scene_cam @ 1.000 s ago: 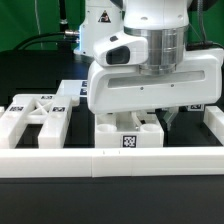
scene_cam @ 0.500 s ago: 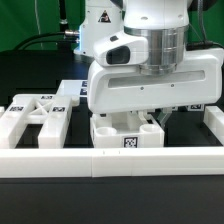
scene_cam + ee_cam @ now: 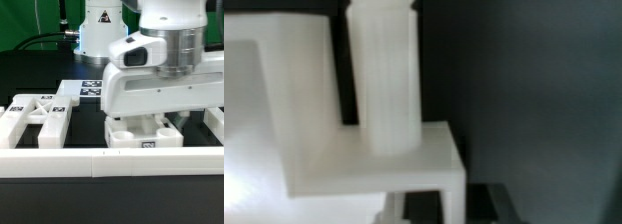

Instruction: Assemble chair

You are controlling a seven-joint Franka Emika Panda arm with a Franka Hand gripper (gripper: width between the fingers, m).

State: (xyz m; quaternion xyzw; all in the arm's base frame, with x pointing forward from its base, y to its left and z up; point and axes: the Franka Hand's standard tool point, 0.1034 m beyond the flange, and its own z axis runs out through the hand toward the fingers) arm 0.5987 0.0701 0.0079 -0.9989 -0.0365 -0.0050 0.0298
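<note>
1. Gripper: jaws were closed, with a thin white upright piece seen between them; mostly hidden under the arm.
2. Chair block: tagged white piece, sat directly beneath the gripper, held and being moved right, toward the border wall, probably to keep it square.
3. Chair frame: cross-braced, lay apart toward the exterior view's left, also by the wall.
4. Marker board: lay flat behind.

No words you can read: just a triangular warning sign on the arm base, square tags on chair parts.
</note>
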